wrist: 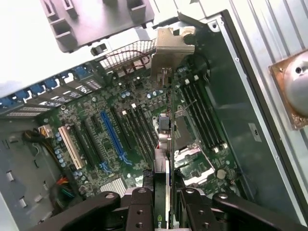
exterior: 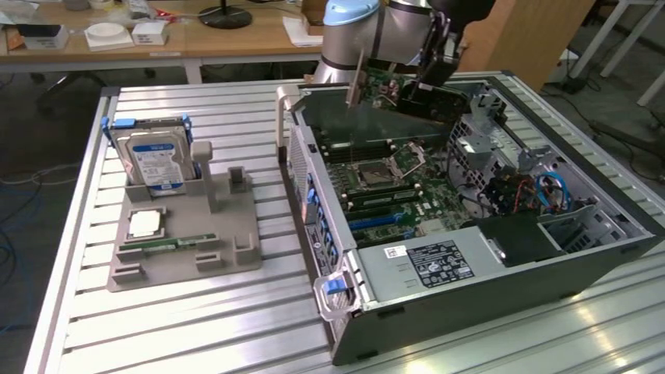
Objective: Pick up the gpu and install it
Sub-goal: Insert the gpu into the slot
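Now, my gripper (exterior: 431,95): pinching the gpu (exterior: 387,84), with 2 dark fingers (wrist: 139,204) pressed against the card from either side.
Where the gpu is: held in the air, tilted, above the open computer case (exterior: 499,288) and clear of the boards inside it.
Its bracket end: the silver bracket points to the exterior view's left.
Seen from my wrist: the gpu (wrist: 165,139) runs edge-on away from my gripper (wrist: 166,204), with the bracket at its far end near the case's perforated wall.
Under the card: the motherboard (wrist: 120,110), with 1 blue slot (wrist: 113,137) and 1 white slot (wrist: 70,147) off to one side of the card's line.
On the table (exterior: 208,327): the case lies on its side. A grey tray (exterior: 239,257) sits to the exterior view's left of it.
On the tray: 1 hard drive (exterior: 156,160) standing upright, 1 processor (exterior: 145,224) and 1 memory stick (exterior: 167,243) lying flat.
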